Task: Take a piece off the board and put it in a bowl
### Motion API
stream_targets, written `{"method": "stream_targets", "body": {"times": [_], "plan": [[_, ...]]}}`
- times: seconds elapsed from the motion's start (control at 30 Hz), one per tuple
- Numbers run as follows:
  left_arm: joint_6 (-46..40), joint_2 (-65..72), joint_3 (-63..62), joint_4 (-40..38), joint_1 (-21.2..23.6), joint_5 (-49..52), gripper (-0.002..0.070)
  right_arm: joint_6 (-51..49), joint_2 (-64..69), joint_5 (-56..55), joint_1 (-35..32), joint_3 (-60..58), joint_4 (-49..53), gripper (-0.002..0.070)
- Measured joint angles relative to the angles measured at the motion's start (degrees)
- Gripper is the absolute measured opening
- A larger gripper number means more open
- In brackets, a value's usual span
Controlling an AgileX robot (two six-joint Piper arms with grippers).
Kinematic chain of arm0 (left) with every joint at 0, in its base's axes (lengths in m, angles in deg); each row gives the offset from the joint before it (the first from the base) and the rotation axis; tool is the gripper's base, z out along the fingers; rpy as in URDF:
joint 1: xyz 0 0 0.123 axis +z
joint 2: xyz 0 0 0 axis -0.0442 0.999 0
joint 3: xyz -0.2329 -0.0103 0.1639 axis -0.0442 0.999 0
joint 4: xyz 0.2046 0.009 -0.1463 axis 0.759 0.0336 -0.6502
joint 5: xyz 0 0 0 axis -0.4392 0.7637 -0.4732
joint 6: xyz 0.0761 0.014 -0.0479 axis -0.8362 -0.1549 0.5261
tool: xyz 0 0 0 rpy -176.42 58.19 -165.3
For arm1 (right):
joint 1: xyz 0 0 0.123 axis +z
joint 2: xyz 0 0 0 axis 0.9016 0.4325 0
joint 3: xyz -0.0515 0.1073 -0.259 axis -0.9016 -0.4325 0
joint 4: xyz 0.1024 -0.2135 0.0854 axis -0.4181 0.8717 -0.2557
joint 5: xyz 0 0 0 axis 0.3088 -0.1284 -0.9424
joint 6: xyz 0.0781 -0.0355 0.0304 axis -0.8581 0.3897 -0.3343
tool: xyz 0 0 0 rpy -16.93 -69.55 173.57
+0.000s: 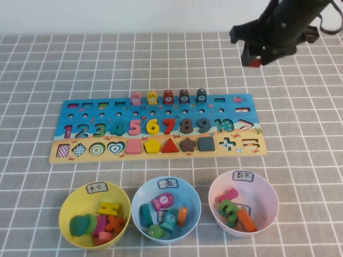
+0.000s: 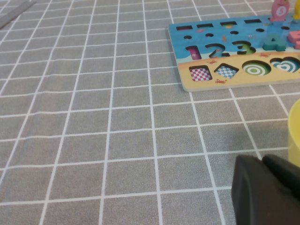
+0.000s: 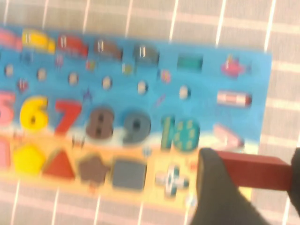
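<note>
Right wrist view: red piece [image 3: 253, 172] pinched crosswise between right gripper [image 3: 251, 180] fingers; left gripper [image 2: 267, 190] state unclear

The right wrist view is blurred; the board [image 3: 136, 112] runs off its edge, and the right tool [image 3: 251, 176] covers the ends of the red piece [image 3: 253, 171]. In the left wrist view the yellow bowl [image 2: 295, 133] and left tool [image 2: 267, 192] are cut off.

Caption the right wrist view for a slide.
Right gripper holds the red bar piece above the puzzle board.
</note>
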Motion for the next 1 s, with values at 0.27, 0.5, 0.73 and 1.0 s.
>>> {"method": "stream_targets", "body": {"times": [0.27,0.5,0.73,1.0], "plan": [[0.0,0.0,0.0,0.0,0.0,0.0,-0.0001,0.1,-11.2,0.1,3.1,-15.3,-0.2,0.0279],[0.0,0.0,0.0,0.0,0.0,0.0,-0.0001,0.0,-19.1,0.1,7.0,-26.9,-0.2,0.0279],[0.0,0.0,0.0,0.0,0.0,0.0,-0.0001,-1.0,-25.7,0.1,11.1,-36.3,-0.5,0.0279],[0.0,0.0,0.0,0.0,0.0,0.0,-0.0001,-3.8,-28.2,-0.3,15.9,-45.5,-1.1,0.0279]]}}
